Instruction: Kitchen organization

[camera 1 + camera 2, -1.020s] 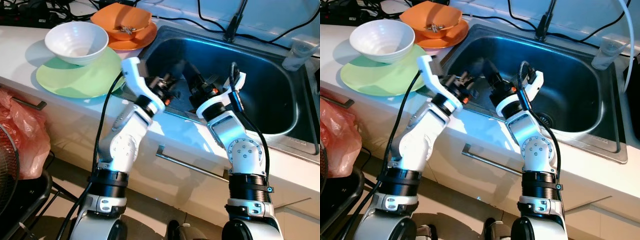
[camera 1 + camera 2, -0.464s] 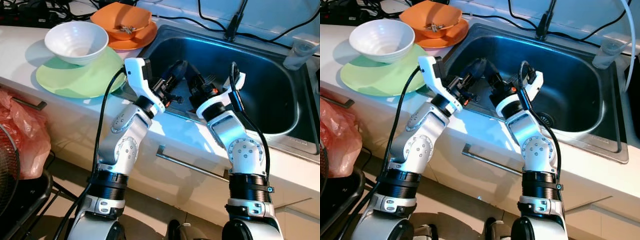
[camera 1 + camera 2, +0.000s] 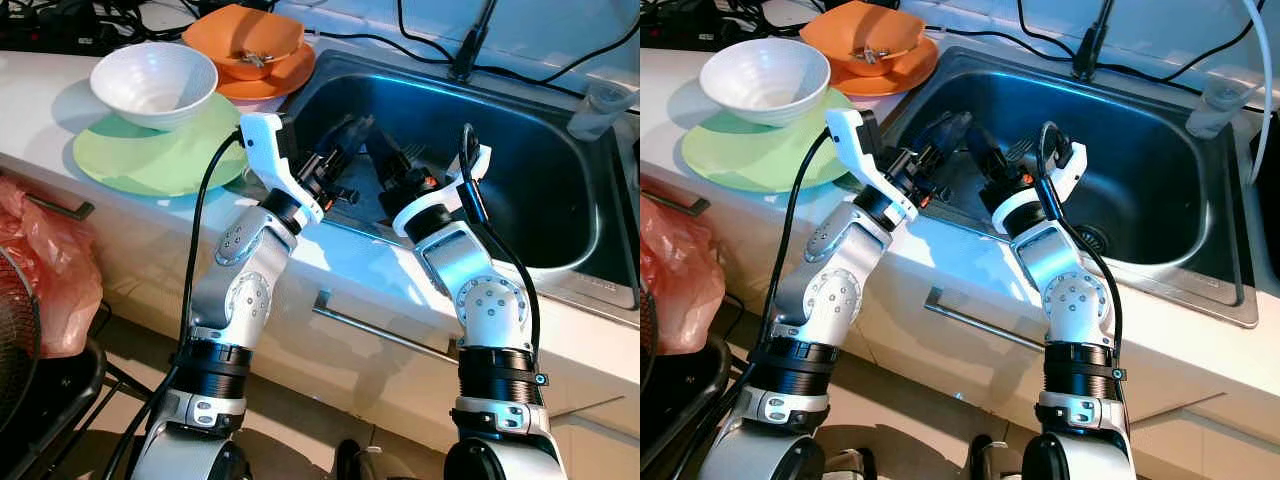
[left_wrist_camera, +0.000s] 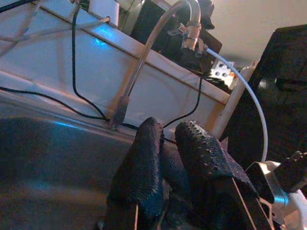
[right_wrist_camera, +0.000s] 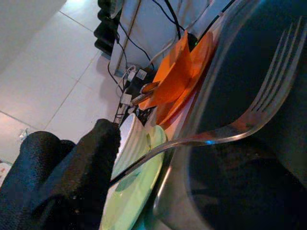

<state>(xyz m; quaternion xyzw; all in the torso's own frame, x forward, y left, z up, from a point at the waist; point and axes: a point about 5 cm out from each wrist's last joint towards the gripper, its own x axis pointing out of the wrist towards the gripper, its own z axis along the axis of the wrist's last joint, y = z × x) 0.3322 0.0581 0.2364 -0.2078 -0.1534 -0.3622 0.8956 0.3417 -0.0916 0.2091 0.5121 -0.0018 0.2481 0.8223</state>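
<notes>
A silver fork [image 5: 249,122] sticks out over the steel sink [image 3: 520,190], its handle pinched in my right gripper [image 3: 388,160], which is shut on it just past the sink's near rim; its tines [image 3: 418,153] point toward the basin. My left gripper [image 3: 345,135] hovers beside it over the sink's left part, with its black fingers [image 4: 139,172] slightly apart and nothing between them. On the counter to the left, a white bowl [image 3: 153,83] rests on a green plate [image 3: 150,155]. An orange bowl [image 3: 245,38] holding small utensils sits on an orange plate [image 3: 270,82].
A faucet [image 3: 470,45] and black cables run along the back of the sink. A clear cup [image 3: 600,105] stands at the sink's far right corner. Below the counter are a drawer handle [image 3: 380,335] and, at the left, a red plastic bag [image 3: 50,270].
My left gripper has turned nearly in place over the sink's left part, its fingers now pointing higher. The right arm with the fork has stayed put.
</notes>
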